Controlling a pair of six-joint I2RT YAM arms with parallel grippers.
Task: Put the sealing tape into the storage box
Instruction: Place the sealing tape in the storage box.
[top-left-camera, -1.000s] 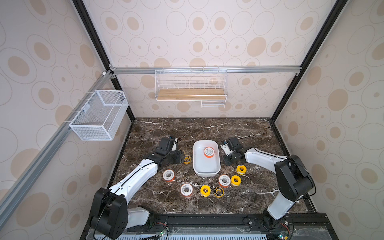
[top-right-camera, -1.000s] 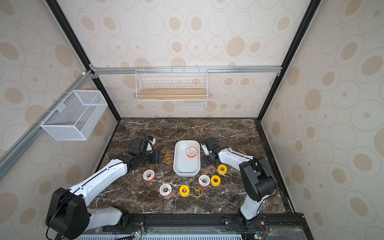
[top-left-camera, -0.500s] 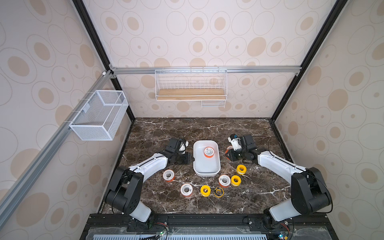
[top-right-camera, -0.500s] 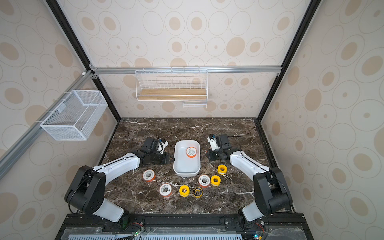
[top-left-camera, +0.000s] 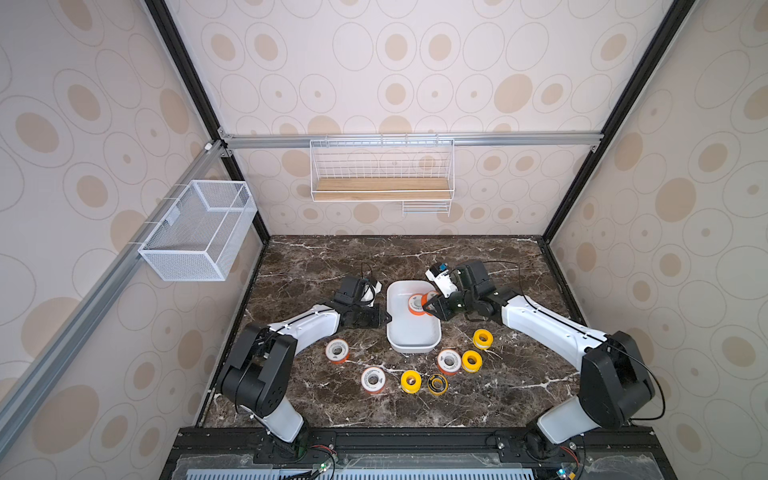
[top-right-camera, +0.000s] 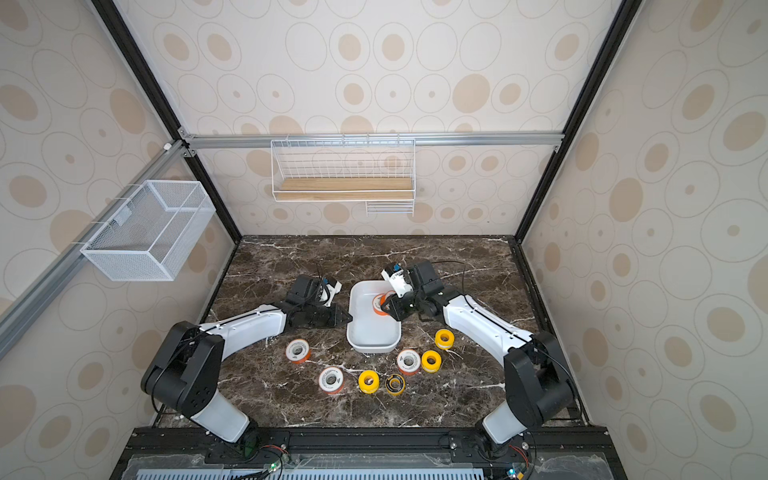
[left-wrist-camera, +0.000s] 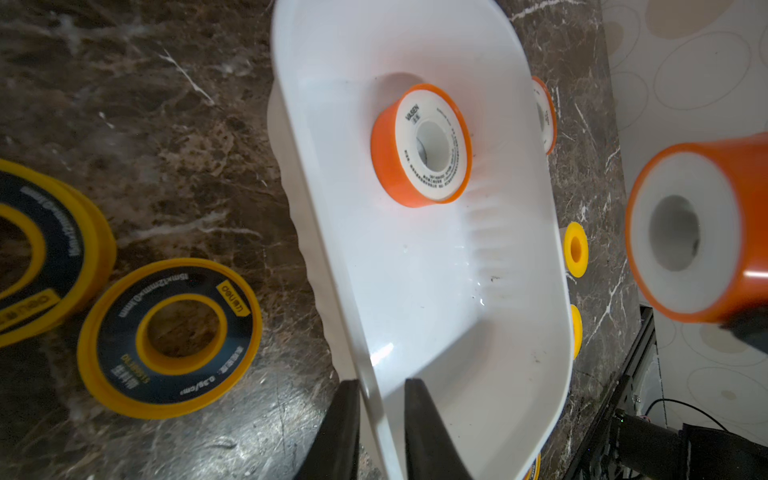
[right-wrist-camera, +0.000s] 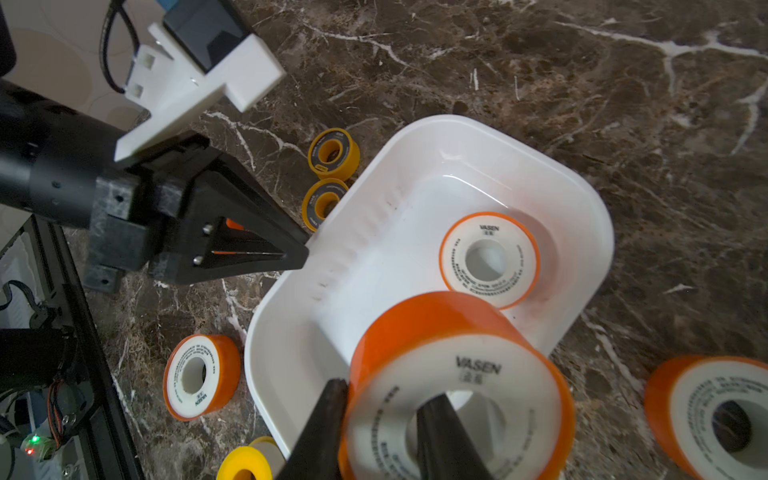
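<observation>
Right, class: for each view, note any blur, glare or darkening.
Left wrist view: the held orange spool is blurred, and a highlight glints on the storage box wall. Right wrist view: the held orange spool is slightly soft. Both top views: corners darken.

The right fingers (right-wrist-camera: 320, 436) pinch an orange spool (right-wrist-camera: 457, 374) by its wall above the storage box (right-wrist-camera: 573, 183), where another orange spool (right-wrist-camera: 489, 259) lies flat, while the left fingers (right-wrist-camera: 249, 232) clamp its rim.
</observation>
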